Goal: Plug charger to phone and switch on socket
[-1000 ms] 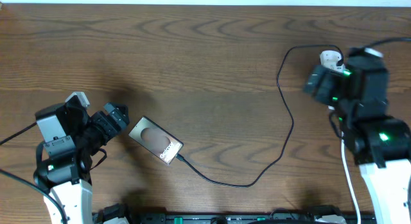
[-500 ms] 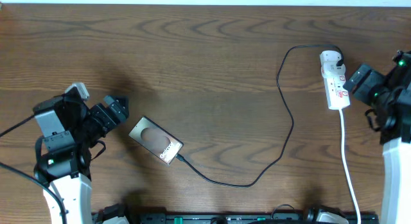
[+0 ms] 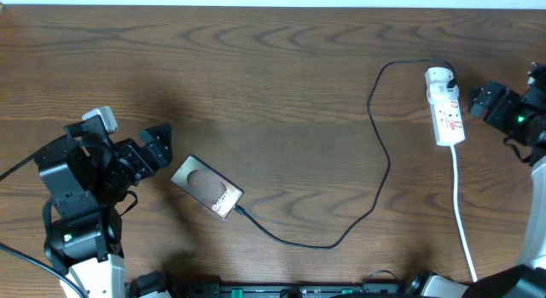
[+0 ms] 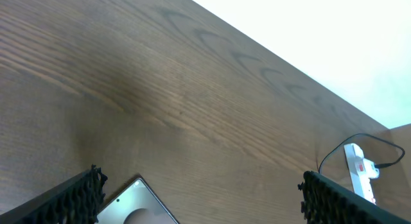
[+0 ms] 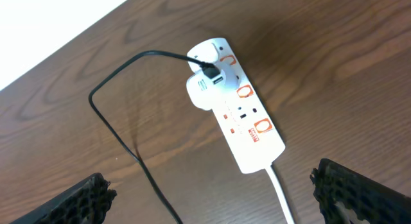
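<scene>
Phone [image 3: 207,186]: glossy flat slab on wood-grain surface [image 3: 256,76].
Socket [image 3: 445,106]: white rounded strip, charger [image 3: 380,144] plugged in.
Left hand [image 3: 156,147], right hand [image 3: 479,102]: fingers spread, empty.

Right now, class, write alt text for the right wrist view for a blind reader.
A white power strip lies on a wooden table, a black charger cable plugged into its far end. The open right gripper frames the bottom corners.

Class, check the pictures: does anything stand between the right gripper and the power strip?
Nothing visible. Only bare table lies between the right gripper and the power strip; the black cable trails off to the strip's other side.
</scene>
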